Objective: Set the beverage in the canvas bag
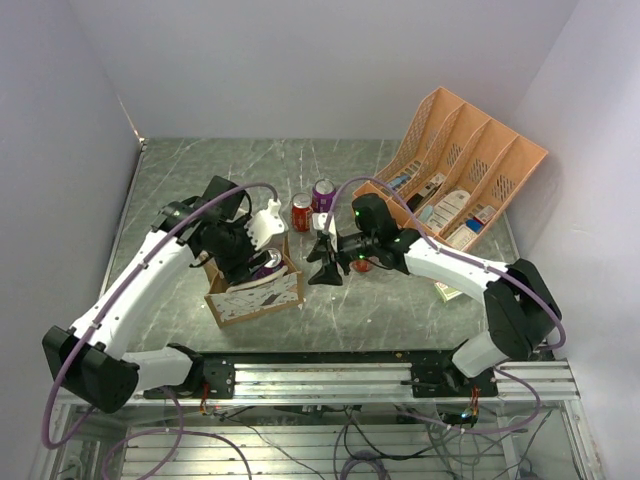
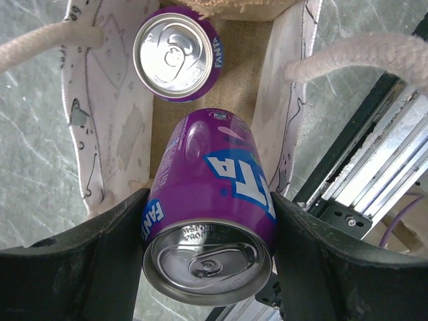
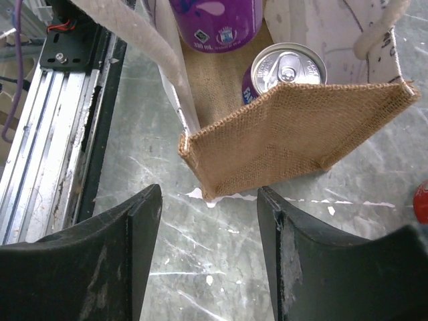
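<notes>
Gripping hard here: the left gripper's fingers (image 2: 114, 247) are pressed to either side of the purple Fanta can (image 2: 214, 180), pull-tab end facing the wrist camera. The left gripper (image 2: 210, 221) has it clamped right over the mouth of the canvas bag (image 2: 87, 120), and the can's far end dips down between the white patterned side panels. I cannot tell whether it touches the brown floor.

Deeper inside the bag a second purple can (image 2: 177, 53) stands upright against the far end. The cream rope handles (image 2: 354, 57) splay out to both sides.

Over to the other arm. The right gripper (image 3: 208, 227) has its fingers (image 3: 114, 267) spread apart with nothing between them but bare table (image 1: 200, 170). It hovers just beside the bag's burlap end panel (image 3: 294, 134) without touching it.

From above, the bag sits near the front edge, left of centre, with the left arm arched over it and the right arm reaching in from the right. Behind the bag, a red can (image 1: 301, 212) and a loose purple can (image 1: 323, 194) stand close together on the table. The orange file organizer (image 1: 470, 160) sits well apart at the back right, papers in its slots.
</notes>
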Controlling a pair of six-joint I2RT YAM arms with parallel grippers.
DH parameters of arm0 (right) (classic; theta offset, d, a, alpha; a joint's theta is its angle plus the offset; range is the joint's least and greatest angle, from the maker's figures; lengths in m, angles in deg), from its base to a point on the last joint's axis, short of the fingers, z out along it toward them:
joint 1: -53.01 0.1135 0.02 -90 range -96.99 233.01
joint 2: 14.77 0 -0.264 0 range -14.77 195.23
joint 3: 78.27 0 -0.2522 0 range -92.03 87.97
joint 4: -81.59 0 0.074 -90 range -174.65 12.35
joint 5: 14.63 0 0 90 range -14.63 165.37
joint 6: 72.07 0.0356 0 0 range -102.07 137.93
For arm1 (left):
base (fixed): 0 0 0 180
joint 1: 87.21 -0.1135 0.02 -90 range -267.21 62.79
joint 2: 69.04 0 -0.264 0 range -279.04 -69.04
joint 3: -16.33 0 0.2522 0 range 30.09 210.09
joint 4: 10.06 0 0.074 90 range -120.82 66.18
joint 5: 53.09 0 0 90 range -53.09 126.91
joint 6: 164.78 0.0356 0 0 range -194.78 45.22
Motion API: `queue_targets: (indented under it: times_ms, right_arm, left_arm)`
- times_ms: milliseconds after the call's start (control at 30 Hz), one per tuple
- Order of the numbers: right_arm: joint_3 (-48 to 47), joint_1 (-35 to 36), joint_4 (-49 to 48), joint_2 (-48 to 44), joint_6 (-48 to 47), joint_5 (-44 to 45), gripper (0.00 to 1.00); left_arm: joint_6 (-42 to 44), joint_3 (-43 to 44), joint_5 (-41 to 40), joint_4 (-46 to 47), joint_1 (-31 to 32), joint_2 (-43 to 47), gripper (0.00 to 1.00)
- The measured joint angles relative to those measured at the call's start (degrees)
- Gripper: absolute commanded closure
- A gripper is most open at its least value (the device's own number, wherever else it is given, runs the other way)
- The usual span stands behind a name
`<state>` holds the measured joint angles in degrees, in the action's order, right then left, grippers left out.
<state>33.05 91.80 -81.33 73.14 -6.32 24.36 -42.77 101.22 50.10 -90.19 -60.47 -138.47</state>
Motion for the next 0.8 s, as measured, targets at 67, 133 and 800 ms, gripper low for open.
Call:
queue_targets:
  times_ms: [67, 133, 800]
  right_arm:
    - [-0.1, 0.5, 0.0, 0.1, 0.0, 0.2, 0.43]
    - [-0.2, 0.5, 0.0, 0.1, -0.4, 0.5, 0.44]
    - [-0.2, -1.2, 1.9, -3.4, -5.8, 4.5, 0.46]
  left_arm:
    - [0.6, -0.1, 0.6, -0.1, 0.1, -0.9, 0.83]
    - [1.1, -0.4, 1.2, -0.1, 0.3, -2.1, 0.83]
    - [1.6, -2.0, 5.0, 3.8, 3.8, -10.4, 0.81]
